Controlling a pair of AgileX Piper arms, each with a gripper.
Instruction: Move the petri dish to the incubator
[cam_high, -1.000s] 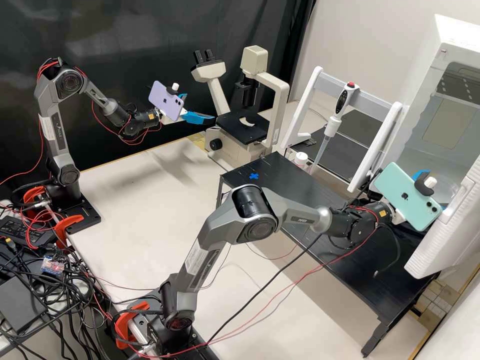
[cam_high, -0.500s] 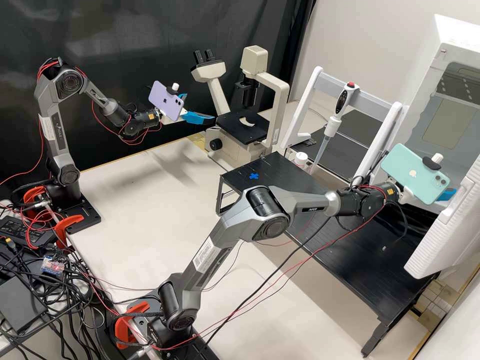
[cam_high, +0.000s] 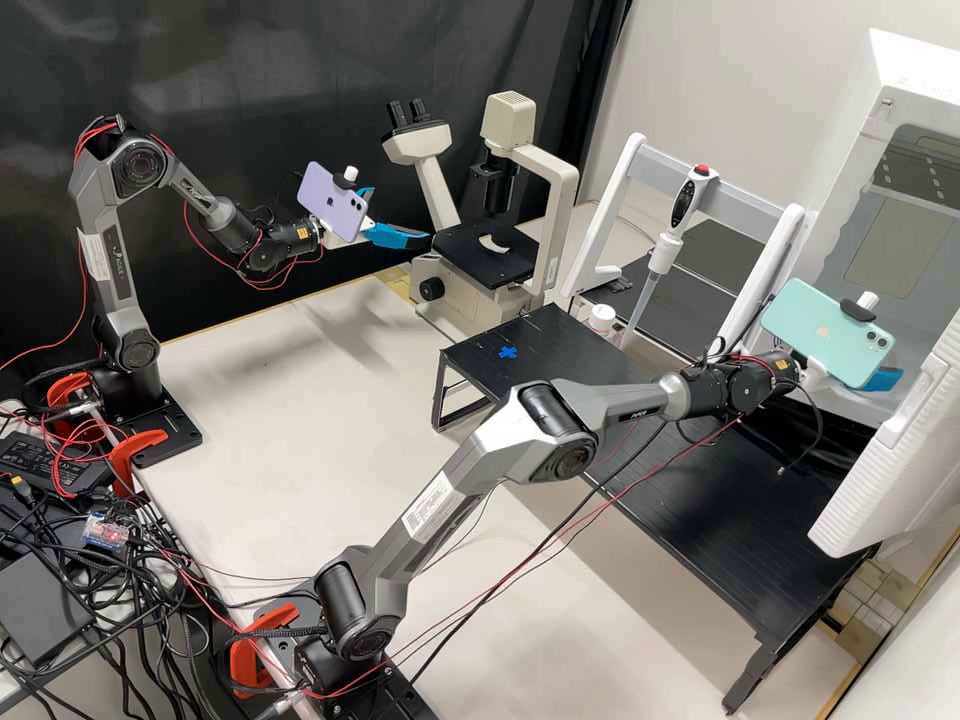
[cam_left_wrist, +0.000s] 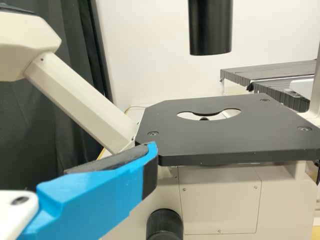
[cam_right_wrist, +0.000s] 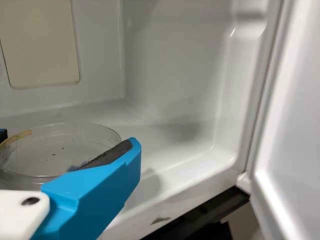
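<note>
The petri dish (cam_right_wrist: 59, 150), a round transparent container holding small dark specks, is located at the open incubator (cam_right_wrist: 170, 140), above or on its white floor; contact with the floor cannot be determined. The right gripper (cam_high: 882, 380) is clamped on the dish, one blue finger (cam_right_wrist: 97, 187) along its side. The left gripper (cam_high: 400, 215) has its fingers apart near the microscope stage (cam_high: 485, 252). A white-capped container (cam_high: 602, 318) stands near the pipette (cam_high: 645, 295).

Clear, round, shallow petri dish (cam_right_wrist: 52, 152) sits level, a brownish-yellow mark on its rim, in the mouth of the white incubator (cam_high: 852, 150), its door wide open
</note>
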